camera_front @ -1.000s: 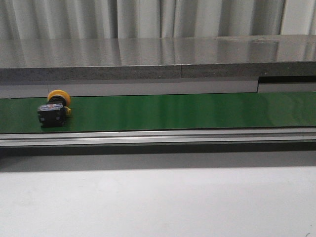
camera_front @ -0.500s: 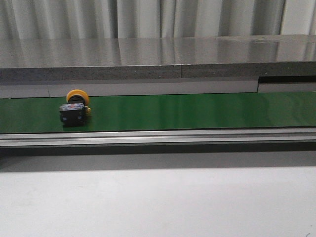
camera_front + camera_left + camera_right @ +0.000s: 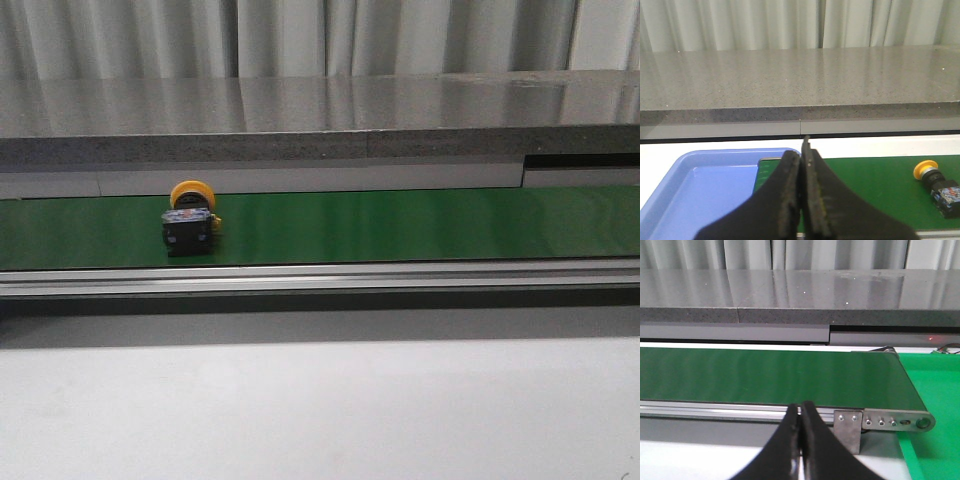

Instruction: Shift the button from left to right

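At the far left, seen from the left wrist camera, a blue tray (image 3: 695, 192) sits at the end of the green belt (image 3: 400, 225), its rim just beside the belt's edge. The left gripper (image 3: 802, 165) hangs above that junction with its dark fingers (image 3: 788, 185) pressed together, nothing between them. The button (image 3: 189, 221) lies on its side on the belt, in the left third of the belt's visible length in the front view — black boxy body toward the near rail, round yellow-orange cap toward the grey back wall. It rests wholly on the green surface, touching neither the rail nor the wall, and is well apart from both grippers; in the left wrist view it appears at the edge of the picture (image 3: 939, 180), off to one side of the closed fingers. Along the front of the belt runs a silver aluminium rail (image 3: 320, 276), and in front of that lies a white tabletop (image 3: 320, 410). Behind the belt stands a grey speckled counter (image 3: 320, 115) with pale curtains (image 3: 300, 35) hanging beyond it. Farther right the belt runs bare — the right wrist camera shows its end roller bracket (image 3: 885, 421) with several bolts, and a bright green surface (image 3: 935, 385) just past it. The right gripper (image 3: 801, 412) hovers over the near rail by that end, its fingers (image 3: 788, 440) shut against each other, holding nothing.
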Robot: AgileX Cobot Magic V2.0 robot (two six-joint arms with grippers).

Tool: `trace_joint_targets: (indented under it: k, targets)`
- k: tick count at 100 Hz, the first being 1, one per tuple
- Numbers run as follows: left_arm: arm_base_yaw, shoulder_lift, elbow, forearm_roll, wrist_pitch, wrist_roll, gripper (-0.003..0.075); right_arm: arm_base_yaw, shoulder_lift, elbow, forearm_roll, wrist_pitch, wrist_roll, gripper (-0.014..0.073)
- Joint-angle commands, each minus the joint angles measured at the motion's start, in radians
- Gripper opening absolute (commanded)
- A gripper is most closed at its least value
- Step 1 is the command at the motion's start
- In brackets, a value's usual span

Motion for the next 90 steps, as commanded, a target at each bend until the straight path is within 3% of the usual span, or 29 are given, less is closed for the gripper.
trace_joint_targets:
  k: [1, 23, 90]
  targets:
    - [-0.006, 0.006, -0.029, -0.01, -0.08, -0.003, -0.002, -0.007, -0.02, -0.027, -0.007, -0.094, -0.004, -0.0067]
    - [-0.006, 0.006, -0.029, -0.01, -0.08, -0.003, -0.002, -0.007, 0.029, -0.134, 0.035, -0.05, -0.004, -0.0067]
    - [-0.006, 0.006, -0.029, -0.01, -0.08, -0.003, -0.002, -0.007, 0.625, -0.621, 0.05, 0.447, -0.004, -0.0067]
